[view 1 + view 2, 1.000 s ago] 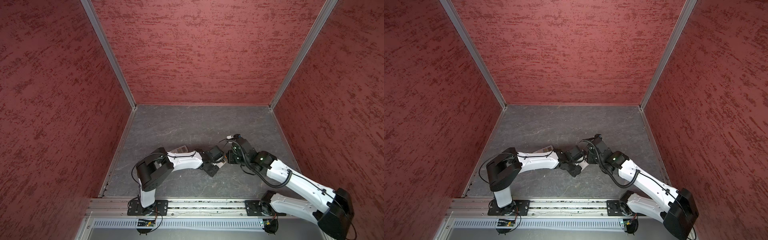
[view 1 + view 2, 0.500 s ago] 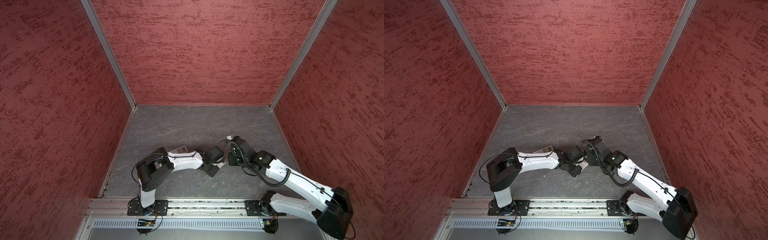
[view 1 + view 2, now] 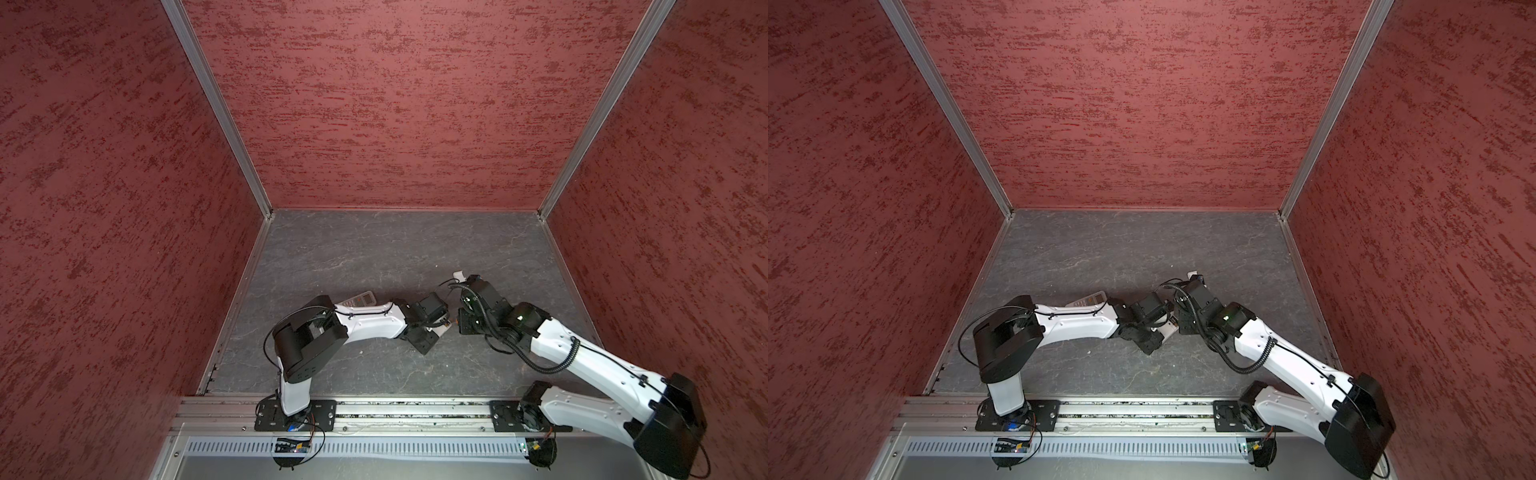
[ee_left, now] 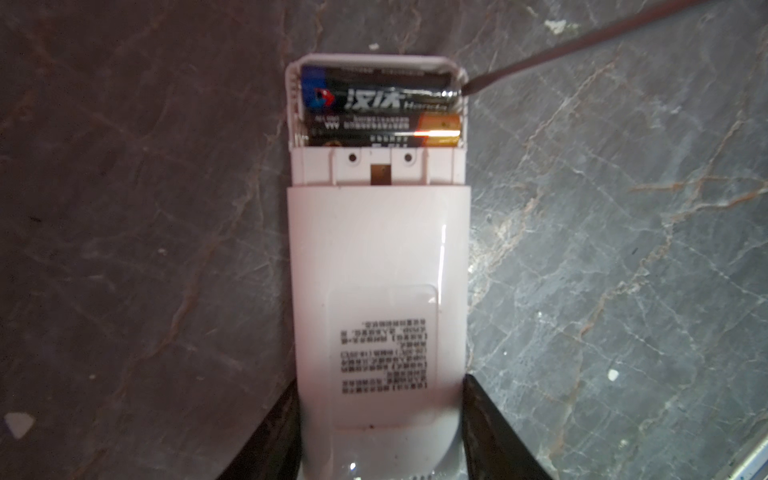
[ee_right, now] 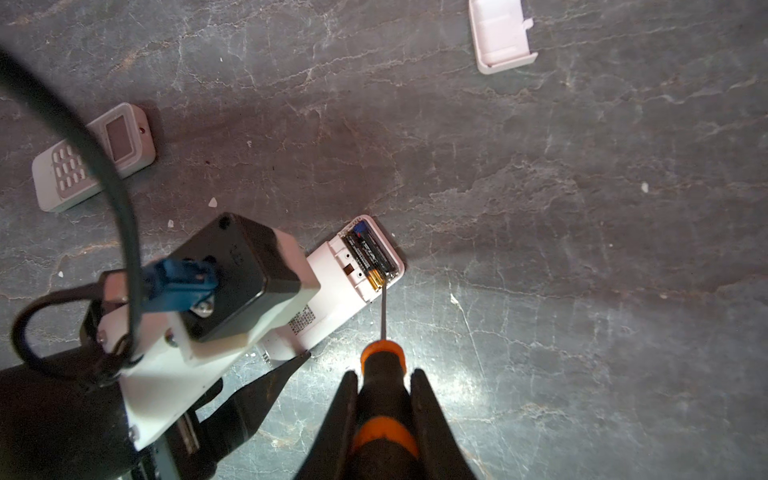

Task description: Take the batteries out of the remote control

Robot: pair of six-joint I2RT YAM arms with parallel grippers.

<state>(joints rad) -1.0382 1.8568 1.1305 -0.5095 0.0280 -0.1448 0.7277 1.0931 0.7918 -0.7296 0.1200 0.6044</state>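
Observation:
A white remote control (image 4: 378,257) lies face down on the grey floor, and my left gripper (image 4: 379,384) is shut on its sides near one end. Its battery compartment is uncovered and holds two dark batteries (image 4: 376,97) side by side, the second one (image 4: 382,131) with a gold end. My right gripper (image 5: 384,374) is shut on an orange-and-black screwdriver (image 5: 381,359). The screwdriver's thin shaft (image 4: 582,45) reaches the end of the outer battery (image 5: 376,257) at the compartment wall. In both top views the two grippers meet over the remote (image 3: 439,330) (image 3: 1167,328).
A second white remote (image 5: 91,158) (image 3: 361,298) with a keypad and small screen lies behind the left arm. The detached white battery cover (image 5: 500,35) (image 3: 457,274) rests further back. Red walls enclose the grey floor (image 3: 374,249) on three sides.
The right arm has shifted slightly down and toward the front. The left arm and the remote have stayed in place.

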